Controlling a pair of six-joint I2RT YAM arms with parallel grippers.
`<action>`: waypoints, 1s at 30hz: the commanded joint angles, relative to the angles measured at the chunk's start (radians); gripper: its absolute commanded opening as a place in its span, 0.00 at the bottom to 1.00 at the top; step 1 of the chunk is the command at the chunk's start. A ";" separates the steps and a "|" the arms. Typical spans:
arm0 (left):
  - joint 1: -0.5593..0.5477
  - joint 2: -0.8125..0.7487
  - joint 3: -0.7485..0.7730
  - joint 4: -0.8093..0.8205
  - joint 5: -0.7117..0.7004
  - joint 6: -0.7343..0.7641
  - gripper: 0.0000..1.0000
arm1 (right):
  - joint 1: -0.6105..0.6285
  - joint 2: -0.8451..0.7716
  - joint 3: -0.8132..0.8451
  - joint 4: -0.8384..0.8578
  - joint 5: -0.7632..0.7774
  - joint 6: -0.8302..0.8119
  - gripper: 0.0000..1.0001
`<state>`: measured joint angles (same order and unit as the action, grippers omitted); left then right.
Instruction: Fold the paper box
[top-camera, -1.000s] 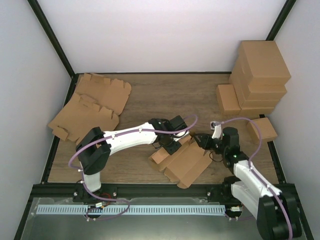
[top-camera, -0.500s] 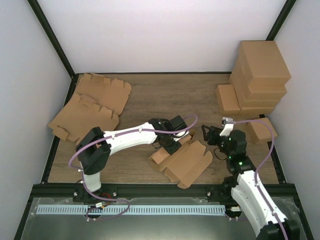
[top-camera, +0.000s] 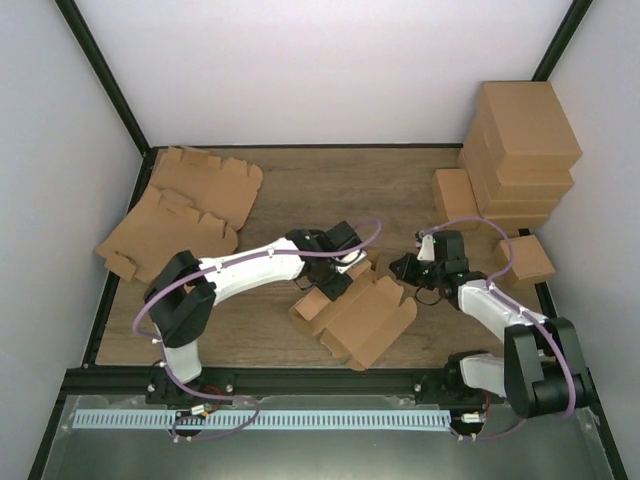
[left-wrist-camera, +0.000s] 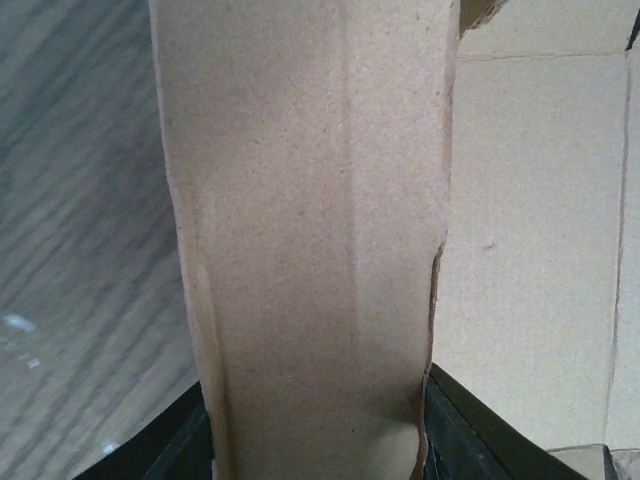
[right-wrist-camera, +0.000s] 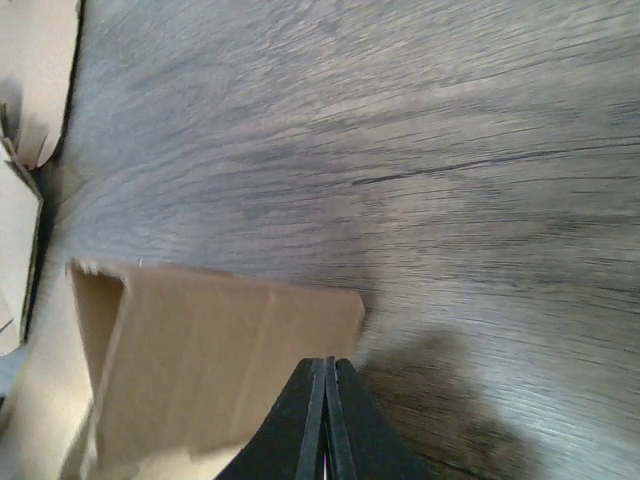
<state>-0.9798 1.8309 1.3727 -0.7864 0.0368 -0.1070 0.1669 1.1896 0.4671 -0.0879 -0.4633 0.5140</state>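
Wood tabletop (top-camera: 330, 190), white walls (top-camera: 300, 70); left tool (top-camera: 335, 283) clamps paper box (top-camera: 365, 320) flap; right tool (right-wrist-camera: 326, 370) pinched closed.

A lab test cell: white walls (top-camera: 330, 70), black frame (top-camera: 100, 72), wood tabletop (top-camera: 340, 190), stacked cartons (top-camera: 520, 150).

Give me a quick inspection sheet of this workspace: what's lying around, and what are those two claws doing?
Surface: wooden table, dark grain.
Job's things: paper box, part-folded, lying between the arms.
Clutter: flat cardboard blanks back left; stacked cartons back right; small box in front of them.
Grippers: left gripper closed on a box panel; right gripper shut, empty, by a flap.
Cables: purple cables looped along both arms.
Surroundings: white walls, black frame.
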 joint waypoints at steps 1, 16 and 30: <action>0.070 -0.057 -0.040 -0.013 -0.034 0.043 0.46 | -0.002 0.055 0.017 0.097 -0.108 0.004 0.01; 0.152 -0.077 -0.080 0.003 -0.018 0.087 0.46 | 0.000 0.465 0.314 0.229 -0.282 -0.099 0.07; 0.153 -0.062 -0.095 0.051 -0.042 0.091 0.46 | 0.070 0.595 0.378 0.216 -0.457 -0.208 0.01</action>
<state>-0.8291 1.7649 1.2861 -0.7551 -0.0010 -0.0246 0.2234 1.7954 0.8524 0.1070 -0.8478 0.3519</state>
